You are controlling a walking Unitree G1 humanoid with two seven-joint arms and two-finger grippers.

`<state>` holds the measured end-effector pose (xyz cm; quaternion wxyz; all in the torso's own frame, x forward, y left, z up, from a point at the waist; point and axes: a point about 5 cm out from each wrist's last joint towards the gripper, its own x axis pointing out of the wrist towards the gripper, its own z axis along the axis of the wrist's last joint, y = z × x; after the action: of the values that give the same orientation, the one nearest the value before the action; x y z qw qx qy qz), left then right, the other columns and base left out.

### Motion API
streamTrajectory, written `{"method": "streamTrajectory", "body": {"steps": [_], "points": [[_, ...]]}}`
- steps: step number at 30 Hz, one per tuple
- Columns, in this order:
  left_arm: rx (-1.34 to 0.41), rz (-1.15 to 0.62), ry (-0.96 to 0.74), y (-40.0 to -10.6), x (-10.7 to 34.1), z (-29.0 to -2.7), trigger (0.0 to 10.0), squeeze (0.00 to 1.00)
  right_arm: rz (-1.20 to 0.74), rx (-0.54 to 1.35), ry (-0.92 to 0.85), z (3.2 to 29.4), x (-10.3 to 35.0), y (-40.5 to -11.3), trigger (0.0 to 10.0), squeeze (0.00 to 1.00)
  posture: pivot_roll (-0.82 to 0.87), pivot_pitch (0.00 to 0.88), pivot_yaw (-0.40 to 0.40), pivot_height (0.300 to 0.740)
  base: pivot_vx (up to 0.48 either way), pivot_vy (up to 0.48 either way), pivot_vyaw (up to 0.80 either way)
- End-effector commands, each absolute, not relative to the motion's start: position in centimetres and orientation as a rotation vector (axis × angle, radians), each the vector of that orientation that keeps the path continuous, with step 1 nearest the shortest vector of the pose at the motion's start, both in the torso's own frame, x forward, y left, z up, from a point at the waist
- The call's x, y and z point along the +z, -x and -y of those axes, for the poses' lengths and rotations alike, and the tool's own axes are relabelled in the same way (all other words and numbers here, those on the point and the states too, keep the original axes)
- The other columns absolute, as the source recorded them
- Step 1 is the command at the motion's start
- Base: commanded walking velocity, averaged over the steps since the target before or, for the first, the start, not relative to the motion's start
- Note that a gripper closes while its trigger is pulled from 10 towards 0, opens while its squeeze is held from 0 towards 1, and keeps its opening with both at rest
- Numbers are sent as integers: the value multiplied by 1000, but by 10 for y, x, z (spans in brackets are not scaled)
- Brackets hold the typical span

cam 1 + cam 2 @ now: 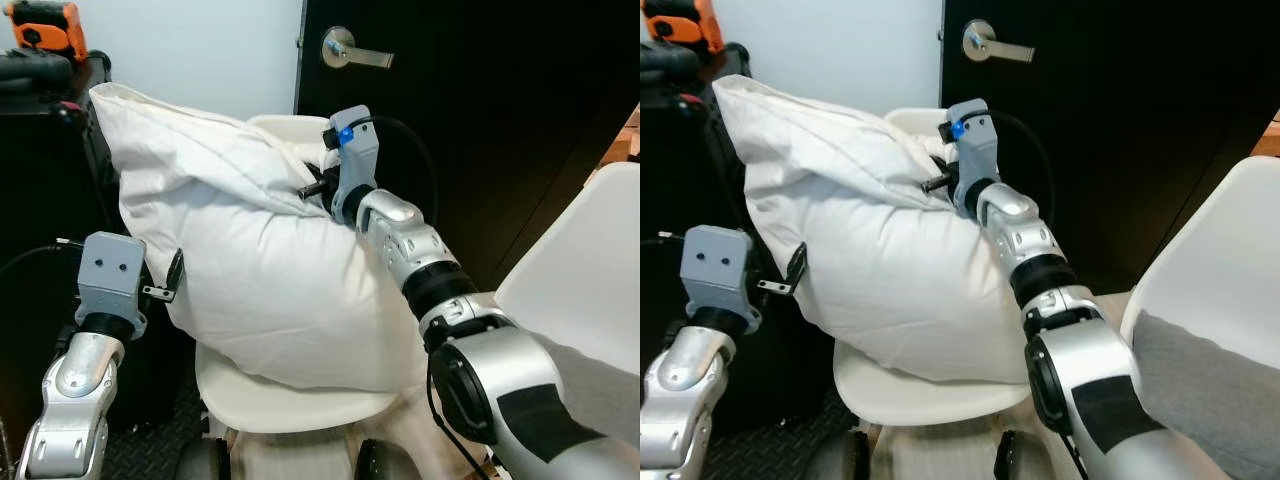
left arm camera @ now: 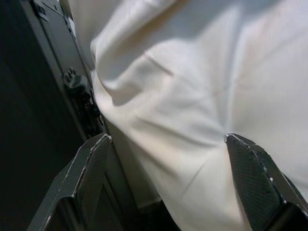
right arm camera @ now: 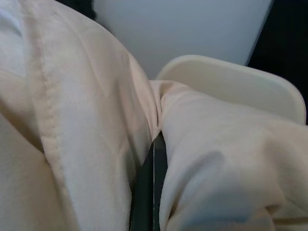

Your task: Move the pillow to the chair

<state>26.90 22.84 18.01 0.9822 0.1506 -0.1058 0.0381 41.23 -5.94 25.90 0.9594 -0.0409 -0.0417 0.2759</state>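
You see the right end effector [image 3: 153, 192] with its black fingers pressed together, pinching cream pillow [image 3: 82, 144] fabric; the chair [image 3: 231, 84] backrest's curved rim rises just beyond it.

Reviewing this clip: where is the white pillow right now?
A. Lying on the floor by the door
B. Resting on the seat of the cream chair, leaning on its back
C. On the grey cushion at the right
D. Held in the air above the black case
B: the pillow sits on the chair seat, with the right gripper pinching its fabric near the chair back.
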Motion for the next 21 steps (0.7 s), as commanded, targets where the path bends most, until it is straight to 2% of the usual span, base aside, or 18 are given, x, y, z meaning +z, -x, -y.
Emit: {"method": "streamTrajectory", "body": {"steps": [1, 9, 10, 18, 21], "points": [[68, 209, -321, -270, 181, -230, 10000, 0, 57, 511, 110, 68, 255, -416, 10000, 0, 81, 20, -138, 520, 0, 0, 0], [68, 217, -337, -271, 184, -233, 10000, 0, 96, 449, 106, 74, 269, -420, 10000, 0, 76, 34, -134, 520, 0, 0, 0], [60, 219, -339, -272, 184, -232, 10000, 0, 104, 438, 98, 75, 271, -420, 10000, 1000, 71, 36, -130, 520, 0, 0, 0], [5, 212, -339, -276, 182, -228, 10000, 0, 154, 412, 48, 80, 281, -422, 10000, 1000, 62, 30, -128, 520, 0, 0, 0], [-13, 186, -324, -279, 173, -235, 10000, 0, 244, 436, -68, 79, 301, -420, 10000, 1000, 46, 12, -127, 520, 0, 0, 0]]}}
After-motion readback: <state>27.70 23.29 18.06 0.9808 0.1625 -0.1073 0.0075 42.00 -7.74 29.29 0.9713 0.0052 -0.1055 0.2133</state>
